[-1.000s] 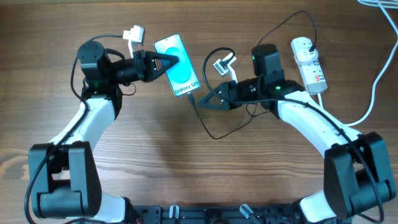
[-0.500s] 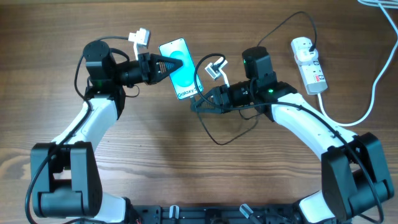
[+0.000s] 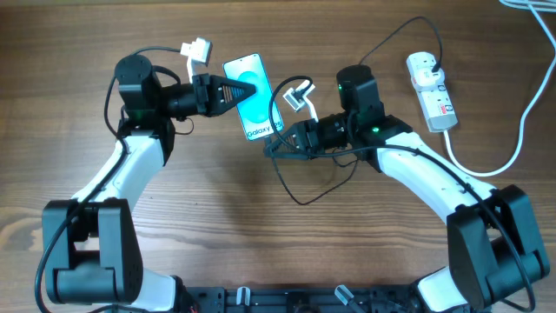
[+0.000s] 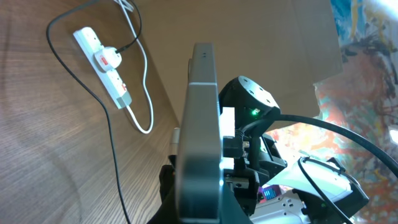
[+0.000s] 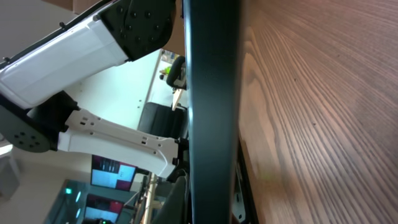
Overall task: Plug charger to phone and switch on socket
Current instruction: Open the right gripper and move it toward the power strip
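My left gripper (image 3: 241, 90) is shut on the phone (image 3: 253, 96) and holds it tilted above the table, screen up. In the left wrist view the phone (image 4: 202, 124) shows edge-on. My right gripper (image 3: 276, 146) is shut on the charger plug tip, right at the phone's lower end. The plug tip itself is hidden. The charger cable (image 3: 300, 196) loops over the table and runs back to a white plug on the socket (image 3: 437, 100) at the far right. In the right wrist view the phone's edge (image 5: 214, 93) fills the middle.
A thick white cord (image 3: 521, 130) curves from the socket's near end to the right table edge. The socket (image 4: 99, 59) and black cable (image 4: 112, 143) also show in the left wrist view. Bare wood table (image 3: 217, 217) lies in front of both arms.
My right gripper has moved left and shut on the charger tip at the phone's lower end. My left gripper shifted the phone slightly right and toward me, then held still.
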